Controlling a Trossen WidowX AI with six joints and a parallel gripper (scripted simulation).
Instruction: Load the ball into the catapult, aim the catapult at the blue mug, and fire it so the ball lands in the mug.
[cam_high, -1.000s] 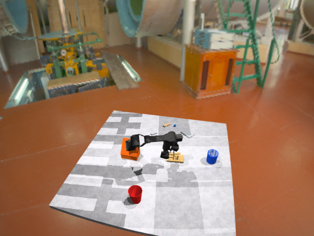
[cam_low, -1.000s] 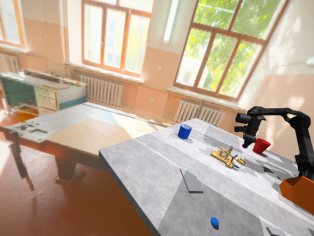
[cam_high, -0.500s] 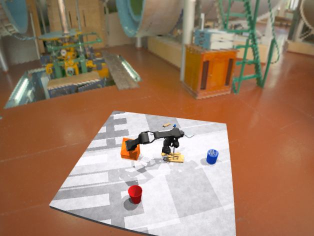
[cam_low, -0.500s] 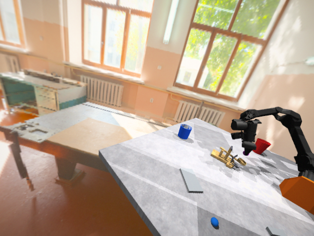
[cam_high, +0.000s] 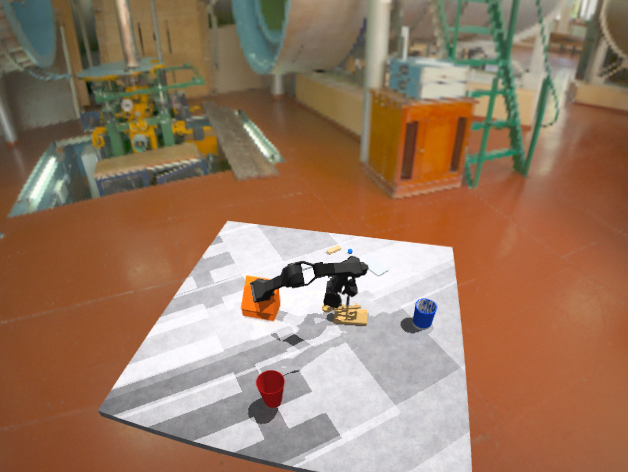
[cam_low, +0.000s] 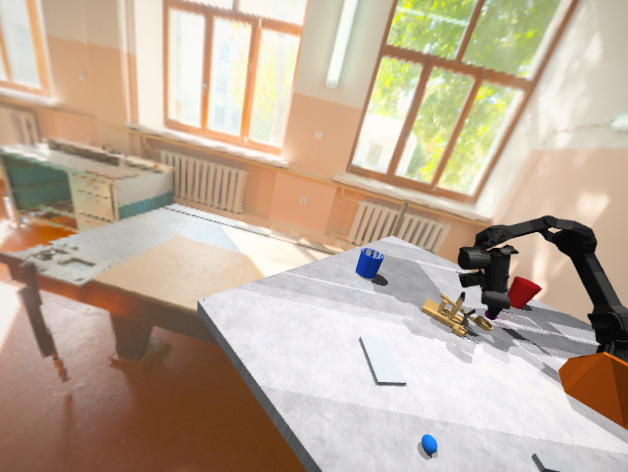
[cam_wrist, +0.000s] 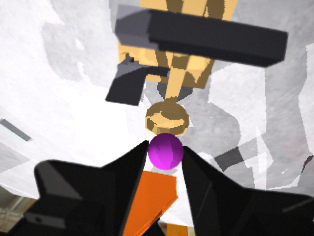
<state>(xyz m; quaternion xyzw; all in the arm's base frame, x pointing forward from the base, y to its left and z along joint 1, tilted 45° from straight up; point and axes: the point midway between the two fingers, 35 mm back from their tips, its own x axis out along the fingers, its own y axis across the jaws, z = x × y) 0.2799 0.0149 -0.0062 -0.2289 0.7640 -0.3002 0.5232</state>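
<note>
The ball (cam_wrist: 165, 151) looked glossy, smooth purple plastic between matt black fingers. The catapult (cam_low: 449, 312) read as pale, unvarnished wood with a dark metal rod. The blue mug (cam_low: 368, 262) seemed smooth plastic. The desk (cam_low: 314, 345) had a matt, stone-like grey finish.

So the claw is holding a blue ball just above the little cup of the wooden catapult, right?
Not quite: the ball pinched in the gripper is purple, not blue, as the wrist view shows. A blue ball does exist, but it lies apart near the table edge in the exterior view. The rest holds: the purple ball sits just by the catapult's cup.
</note>
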